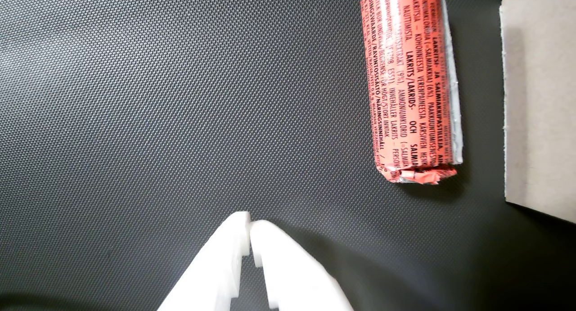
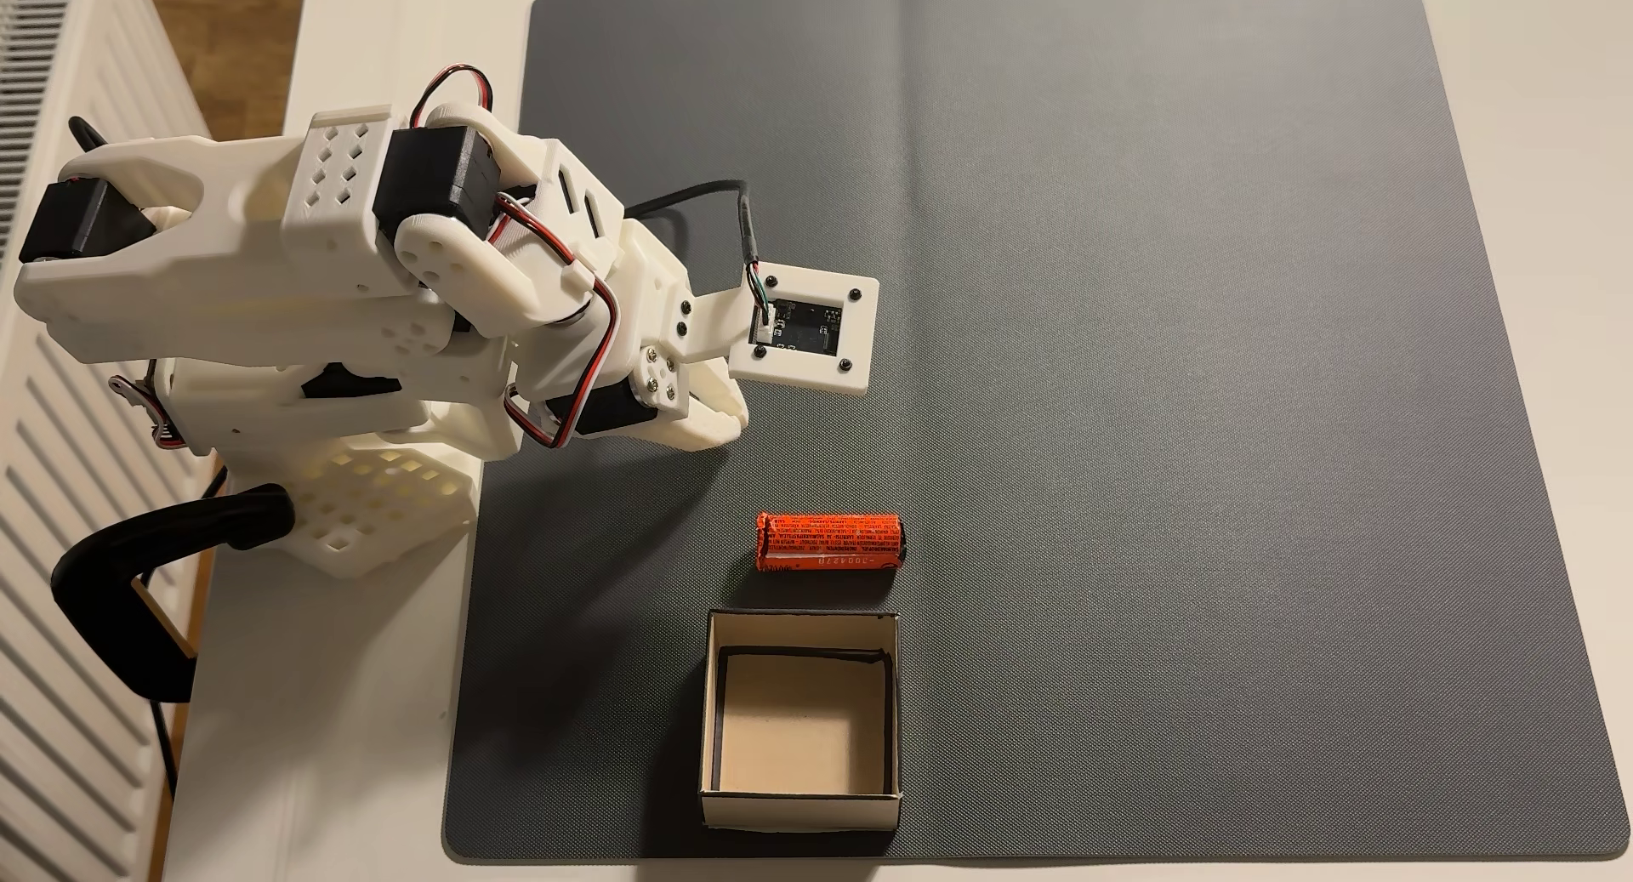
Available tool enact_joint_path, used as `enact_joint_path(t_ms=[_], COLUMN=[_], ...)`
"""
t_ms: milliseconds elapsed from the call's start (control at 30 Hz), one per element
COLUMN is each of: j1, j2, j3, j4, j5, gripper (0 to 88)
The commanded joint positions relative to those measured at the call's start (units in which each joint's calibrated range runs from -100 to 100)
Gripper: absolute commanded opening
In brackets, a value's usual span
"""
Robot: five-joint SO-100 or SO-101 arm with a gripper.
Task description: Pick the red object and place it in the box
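Clenched and empty, the claw [image 1: 250, 223] hangs over bare mat in the wrist view, its two white fingers pressed tip to tip, well apart from the red object [image 1: 409, 83]. That cylinder lies on its side on the dark mat [image 2: 1149, 317], just beside the box [image 2: 802, 807] and parallel to its nearest wall, apart from it by a narrow strip of mat, with its crinkled wrapper end pointing toward the arm's side. Lying flat like this, it would likely roll if nudged across its length. The box sits open-topped with its tan floor bare, so nothing is placed yet; the arm [image 2: 353, 273] is already reached out over the mat, its shut gripper held low above it.
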Motion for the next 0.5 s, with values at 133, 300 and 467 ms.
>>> enact_joint_path(t_ms=[133, 300, 467], j1=[-0.3, 1.3, 2.5], j2=[0.6, 0.5, 0.4], j3=[0.8, 0.8, 0.7], j4=[0.7, 0.7, -0.9], j5=[-0.1, -0.6, -0.5], gripper=[0.7, 0.7, 0.7])
